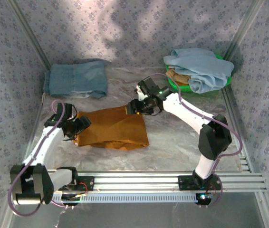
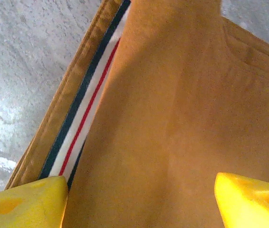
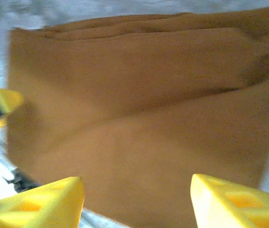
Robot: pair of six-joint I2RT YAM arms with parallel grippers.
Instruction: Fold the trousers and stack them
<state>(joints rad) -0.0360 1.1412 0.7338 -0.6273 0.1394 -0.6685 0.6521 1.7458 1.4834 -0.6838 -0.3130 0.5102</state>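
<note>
A folded pair of faded blue jeans (image 1: 77, 80) lies at the back left of the grey marbled table (image 1: 182, 142). At the back right, a green basket (image 1: 182, 87) holds a pale blue garment (image 1: 206, 69) and some tan cloth (image 1: 176, 74).

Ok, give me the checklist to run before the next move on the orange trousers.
1. trousers folded, lying on the table: ok.
2. left fingers open over the striped waistband edge: ok.
3. right fingers open, gripping nothing: ok.
4. Folded denim pair lies apart, at the far left: ok.
5. Fold layers squarely aligned: cannot tell.
</note>
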